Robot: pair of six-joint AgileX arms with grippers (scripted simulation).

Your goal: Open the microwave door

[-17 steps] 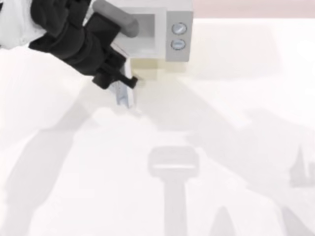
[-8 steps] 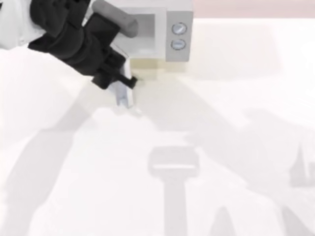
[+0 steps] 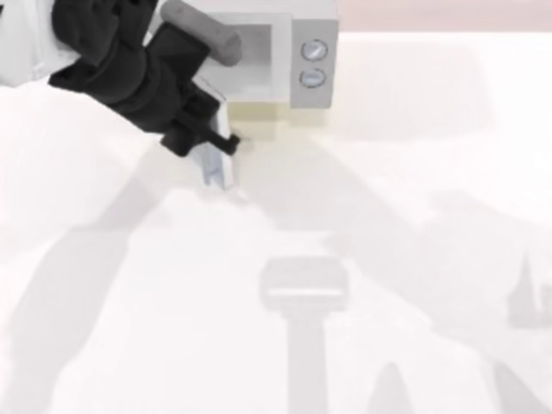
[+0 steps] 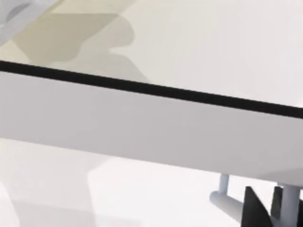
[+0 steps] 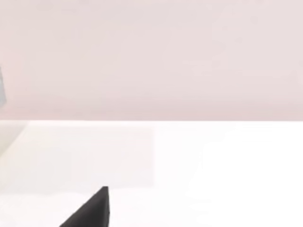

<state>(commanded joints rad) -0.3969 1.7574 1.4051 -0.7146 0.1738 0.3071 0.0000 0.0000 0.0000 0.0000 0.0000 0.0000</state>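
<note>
Desk [image 3: 414, 259]: white, fills nearly the whole top view, crossed by faint grey shadows.

The microwave [image 3: 293, 17]: light-grey box at the upper centre of the frame, at the far edge of the desk. Cavity is open to view; two round silver knobs [image 3: 313, 64] stacked on the panel at its right end.

Left arm: black, enters from the upper left of the frame and crosses the microwave's left side.

The microwave door [image 3: 217, 164]: swung out from the cavity, seen nearly edge-on, just below the microwave's lower-left corner. In the left wrist view it is a broad grey band with a black edge [image 4: 142, 123].

Left gripper [image 3: 220, 145]: at the door; its fingers [image 4: 251, 210] sit at the door handle [image 4: 227, 203], clenched on it as far as visible.

Right gripper: one dark fingertip [image 5: 92, 210] low in the right wrist view; cannot tell whether the fingers are released or clenched.
</note>
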